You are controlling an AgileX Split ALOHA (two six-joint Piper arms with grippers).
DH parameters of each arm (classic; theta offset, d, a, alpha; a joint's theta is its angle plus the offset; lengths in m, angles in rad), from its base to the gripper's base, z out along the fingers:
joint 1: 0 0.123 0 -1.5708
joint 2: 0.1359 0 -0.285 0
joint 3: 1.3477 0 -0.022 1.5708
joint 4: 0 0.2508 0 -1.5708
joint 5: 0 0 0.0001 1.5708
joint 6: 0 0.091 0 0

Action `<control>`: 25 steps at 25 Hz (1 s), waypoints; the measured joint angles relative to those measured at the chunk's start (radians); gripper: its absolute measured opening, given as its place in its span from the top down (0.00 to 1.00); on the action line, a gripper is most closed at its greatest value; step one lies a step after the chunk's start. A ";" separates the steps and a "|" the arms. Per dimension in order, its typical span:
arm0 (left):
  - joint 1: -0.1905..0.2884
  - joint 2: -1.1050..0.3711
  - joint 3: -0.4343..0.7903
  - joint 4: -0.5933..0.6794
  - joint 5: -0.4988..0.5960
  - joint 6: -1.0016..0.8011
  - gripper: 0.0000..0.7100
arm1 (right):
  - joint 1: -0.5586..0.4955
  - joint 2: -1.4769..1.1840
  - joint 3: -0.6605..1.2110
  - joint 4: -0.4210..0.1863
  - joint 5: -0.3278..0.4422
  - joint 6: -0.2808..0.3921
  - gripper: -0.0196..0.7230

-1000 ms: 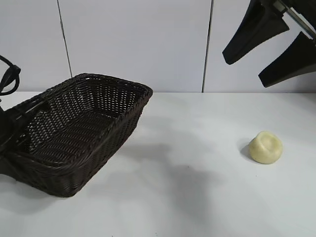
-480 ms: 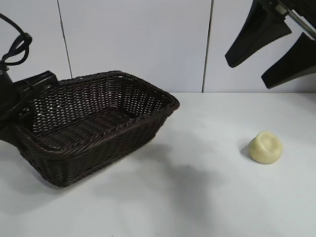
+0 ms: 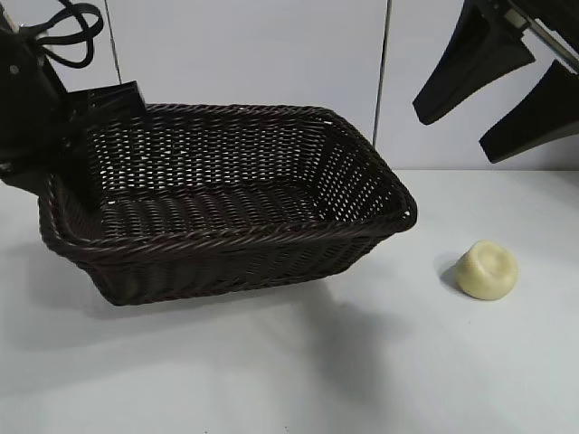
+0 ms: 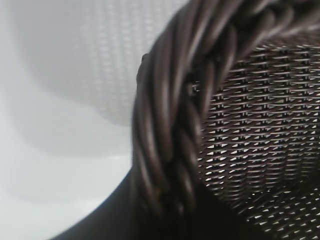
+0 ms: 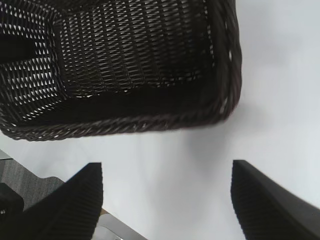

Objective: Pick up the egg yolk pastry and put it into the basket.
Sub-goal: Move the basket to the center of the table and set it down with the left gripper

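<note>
The dark woven basket (image 3: 237,233) fills the left and middle of the exterior view, long side facing the camera. My left gripper (image 3: 74,155) is shut on the braided rim (image 4: 170,125) at the basket's left end. The pale cream egg yolk pastry (image 3: 487,269) lies on the white table, dimple up, a short way right of the basket's right corner. My right gripper (image 3: 452,131) hangs high above the pastry and slightly left of it, open, nothing between its fingers. In the right wrist view the right gripper (image 5: 167,200) looks down on the basket (image 5: 150,120); the pastry is out of that view.
The white table (image 3: 298,371) has bare room in front of the basket and round the pastry. A white panelled wall (image 3: 271,54) stands behind. The right wrist view shows a table edge with grey floor (image 5: 20,175) beyond it.
The basket, held by my left gripper, has swung round and moved right towards the pastry. The left arm has come further into view. The right gripper and the pastry have stayed put.
</note>
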 joint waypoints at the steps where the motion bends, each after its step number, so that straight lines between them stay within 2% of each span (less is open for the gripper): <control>1: 0.012 0.020 -0.012 -0.021 0.018 0.037 0.86 | 0.000 0.000 0.000 0.000 0.000 0.000 0.28; 6: 0.051 0.070 -0.034 -0.045 0.020 0.112 0.86 | 0.000 0.000 0.000 0.000 0.000 0.000 0.28; 14: 0.037 0.095 -0.036 -0.062 -0.054 0.123 0.86 | 0.000 0.000 0.000 0.000 0.000 0.000 0.28; 25: 0.037 0.164 -0.037 -0.063 -0.076 0.147 0.86 | 0.000 0.000 0.000 0.000 0.000 0.000 0.28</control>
